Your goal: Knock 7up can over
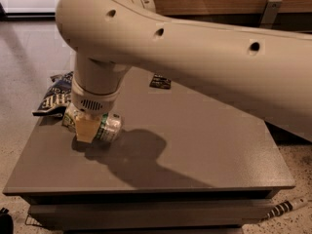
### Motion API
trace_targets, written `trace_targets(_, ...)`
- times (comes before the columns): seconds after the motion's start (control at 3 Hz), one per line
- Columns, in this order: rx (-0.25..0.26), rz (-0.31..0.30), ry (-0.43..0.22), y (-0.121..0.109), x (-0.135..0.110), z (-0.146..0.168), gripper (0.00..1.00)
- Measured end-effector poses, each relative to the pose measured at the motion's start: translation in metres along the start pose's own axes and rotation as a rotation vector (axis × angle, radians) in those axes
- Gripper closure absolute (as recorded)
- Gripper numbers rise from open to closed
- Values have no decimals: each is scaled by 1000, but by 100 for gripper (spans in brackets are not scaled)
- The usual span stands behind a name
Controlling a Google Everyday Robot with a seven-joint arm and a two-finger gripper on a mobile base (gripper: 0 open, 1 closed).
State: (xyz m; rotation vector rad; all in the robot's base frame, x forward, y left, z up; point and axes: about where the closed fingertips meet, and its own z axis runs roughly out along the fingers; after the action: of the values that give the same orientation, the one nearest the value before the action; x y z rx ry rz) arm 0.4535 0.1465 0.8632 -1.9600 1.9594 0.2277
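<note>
The 7up can (110, 126) is at the left side of the grey table (204, 150), right under my gripper (88, 127). Its whitish-green body with green print shows to the right of the gripper's tan tip. The can looks tipped, with its silver end pointing right, and it touches the table. My gripper points steeply down from the thick white wrist (97, 87) and is against the can's left part, hiding that part. The arm's big white link crosses the upper frame.
A dark blue crinkled chip bag (52, 97) lies at the table's left edge, just behind the gripper. A flat black snack-bar wrapper (160, 82) lies at the back, partly under the arm. A striped cable end (285, 207) lies on the floor at the lower right.
</note>
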Motion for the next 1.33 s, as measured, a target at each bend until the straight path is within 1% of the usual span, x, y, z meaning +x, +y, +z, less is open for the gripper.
trace_targets(0.33, -20, 5, 41, 7, 2, 23, 100)
trace_targets(0.67, -61, 4, 29, 12, 4, 49, 98)
trace_targets(1.33, -60, 2, 29, 12, 2, 44, 53)
